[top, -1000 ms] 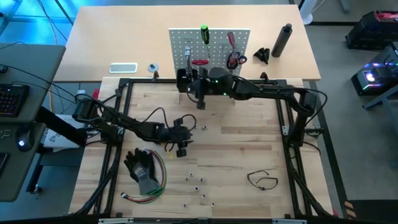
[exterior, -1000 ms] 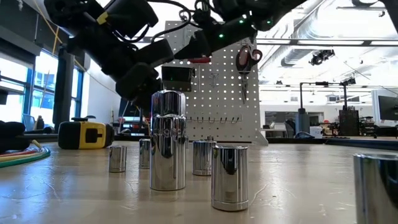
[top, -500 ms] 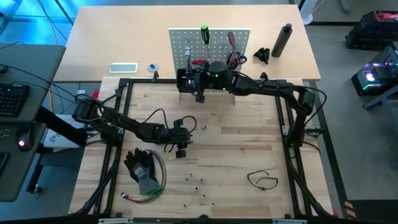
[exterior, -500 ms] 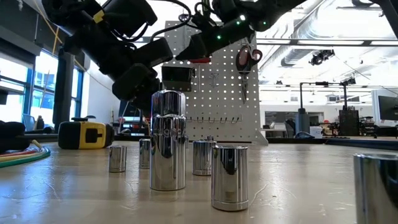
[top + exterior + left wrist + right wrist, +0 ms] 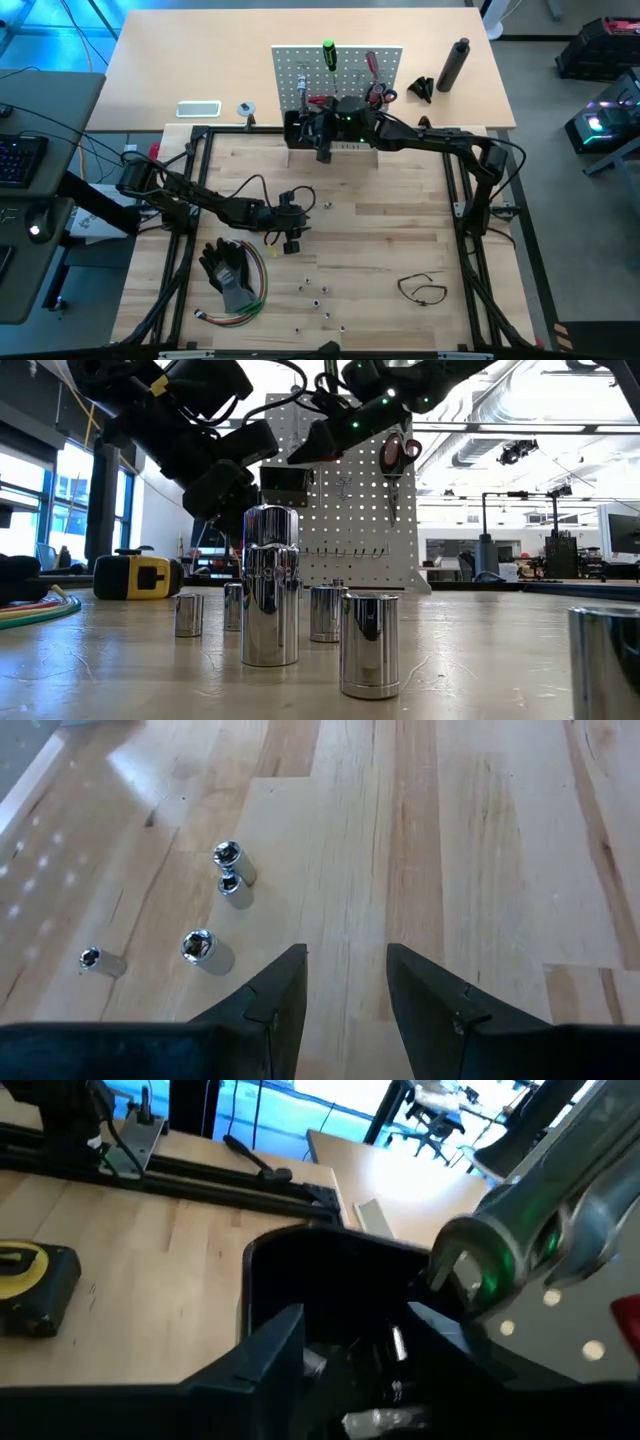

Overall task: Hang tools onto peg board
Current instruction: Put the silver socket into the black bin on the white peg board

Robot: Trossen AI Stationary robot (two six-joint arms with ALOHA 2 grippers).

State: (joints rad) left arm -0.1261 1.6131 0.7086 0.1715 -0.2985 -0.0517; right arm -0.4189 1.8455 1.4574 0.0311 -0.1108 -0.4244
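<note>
The peg board [image 5: 337,72] stands at the table's far edge. On it hang a green screwdriver [image 5: 327,52], a red screwdriver [image 5: 371,63], red scissors [image 5: 378,95] and a red-handled tool [image 5: 320,100]. My right gripper [image 5: 355,1325] is open just above the board's black bin [image 5: 330,1270], which holds small metal bits [image 5: 395,1345]. The yellow tape measure [image 5: 35,1285] lies left of the bin. My left gripper [image 5: 345,970] hovers open over the table's middle. Several chrome sockets [image 5: 200,945] stand on the wood ahead of it.
Black gloves [image 5: 228,268] and coloured wires [image 5: 240,300] lie at the near left. A pair of black-framed glasses [image 5: 422,288] lies at the near right. More sockets [image 5: 315,290] are scattered along the near side. A black bottle [image 5: 455,62] stands to the right of the board.
My right gripper has moved a little toward the far edge, closer to the peg board and over its bin.
</note>
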